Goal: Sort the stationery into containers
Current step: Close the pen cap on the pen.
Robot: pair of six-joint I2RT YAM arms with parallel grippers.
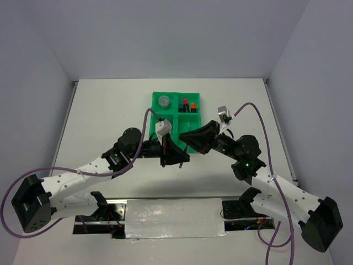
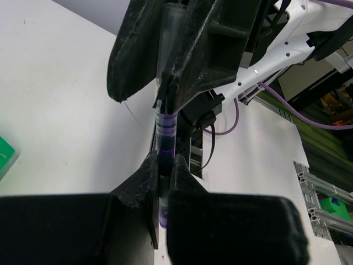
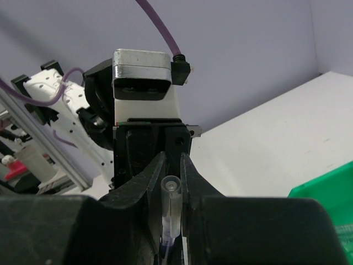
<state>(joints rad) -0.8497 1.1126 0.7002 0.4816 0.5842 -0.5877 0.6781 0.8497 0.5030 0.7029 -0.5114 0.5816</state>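
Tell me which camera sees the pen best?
The left wrist view: the pen shows its clear barrel and purple bands there. The right wrist view shows only its clear tip. From the top camera I cannot make it out.

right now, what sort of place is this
Most likely a robotics lab test cell: a white table boxed in by plain walls, the left arm and right arm bolted at its near edge, both holding one pen, and aluminium framing beyond the table.

left arm (image 1: 69, 179): white dotted shell, black joints | right arm (image 1: 287, 193): same, small green light (image 1: 246, 164) | cables (image 3: 159, 26): purple | left gripper (image 2: 164, 165), right gripper (image 3: 172, 164): matte black, rough-surfaced wedges | camera housing (image 3: 144, 74): silver-white box
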